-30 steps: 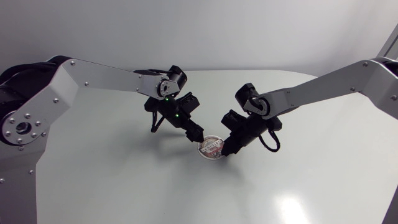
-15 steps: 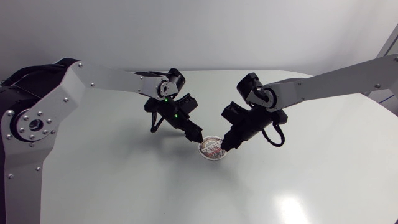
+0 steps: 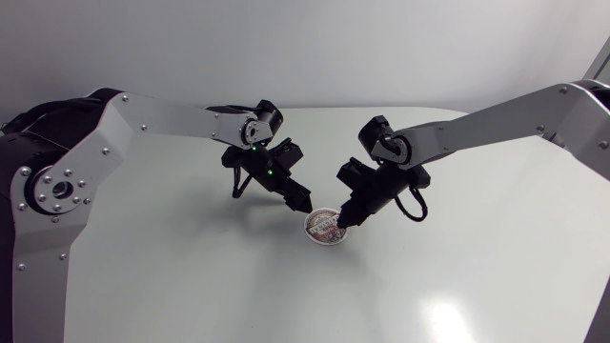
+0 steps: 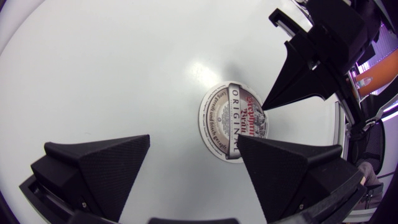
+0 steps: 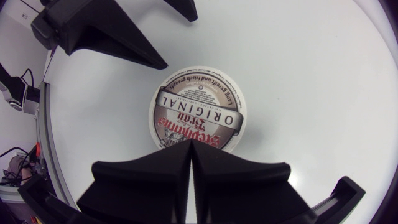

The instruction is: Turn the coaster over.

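The round coaster point(image 3: 324, 227) lies flat on the white table, printed face up, between my two grippers. My left gripper point(image 3: 301, 202) hovers just beyond the coaster's far-left edge. In the left wrist view its fingers point(image 4: 102, 163) stand wide apart, and the coaster point(image 4: 231, 121) lies ahead of them, outside the gap. My right gripper point(image 3: 343, 221) is shut with nothing between its fingers. Its joined tips point(image 5: 191, 148) rest at the near rim of the coaster point(image 5: 198, 106). The left gripper point(image 5: 180, 42) shows across the coaster from it.
The white table point(image 3: 191, 276) has bare surface all around the coaster. Its curved far edge point(image 3: 315, 108) runs behind both arms.
The right gripper has risen a little at the coaster's rim. The left gripper has stayed almost in place, still open. The coaster has not visibly moved.
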Controlling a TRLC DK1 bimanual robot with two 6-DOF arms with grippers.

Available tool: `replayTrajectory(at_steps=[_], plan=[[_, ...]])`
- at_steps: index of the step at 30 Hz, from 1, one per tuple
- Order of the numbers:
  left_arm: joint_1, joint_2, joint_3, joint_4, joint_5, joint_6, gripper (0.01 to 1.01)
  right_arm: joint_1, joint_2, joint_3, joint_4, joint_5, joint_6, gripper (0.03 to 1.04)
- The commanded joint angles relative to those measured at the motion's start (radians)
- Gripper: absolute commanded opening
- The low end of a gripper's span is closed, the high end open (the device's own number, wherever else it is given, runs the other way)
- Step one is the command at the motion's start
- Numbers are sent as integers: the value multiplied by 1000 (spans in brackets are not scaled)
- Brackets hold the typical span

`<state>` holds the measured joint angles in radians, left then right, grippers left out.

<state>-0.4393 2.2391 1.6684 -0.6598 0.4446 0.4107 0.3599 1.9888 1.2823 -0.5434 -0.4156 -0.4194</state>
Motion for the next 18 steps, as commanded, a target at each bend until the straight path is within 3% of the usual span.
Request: replayTrajectory(at_steps=[1, 7, 18], plan=[[10, 28, 33, -21, 25, 11, 987, 10, 25, -37, -18, 1, -12, 48], [17, 19, 27, -41, 29, 22, 987, 97, -10, -107, -9, 6, 16, 48], [36, -7, -16, -50, 57, 43, 987, 163, -65, -69, -10, 3, 64, 48]])
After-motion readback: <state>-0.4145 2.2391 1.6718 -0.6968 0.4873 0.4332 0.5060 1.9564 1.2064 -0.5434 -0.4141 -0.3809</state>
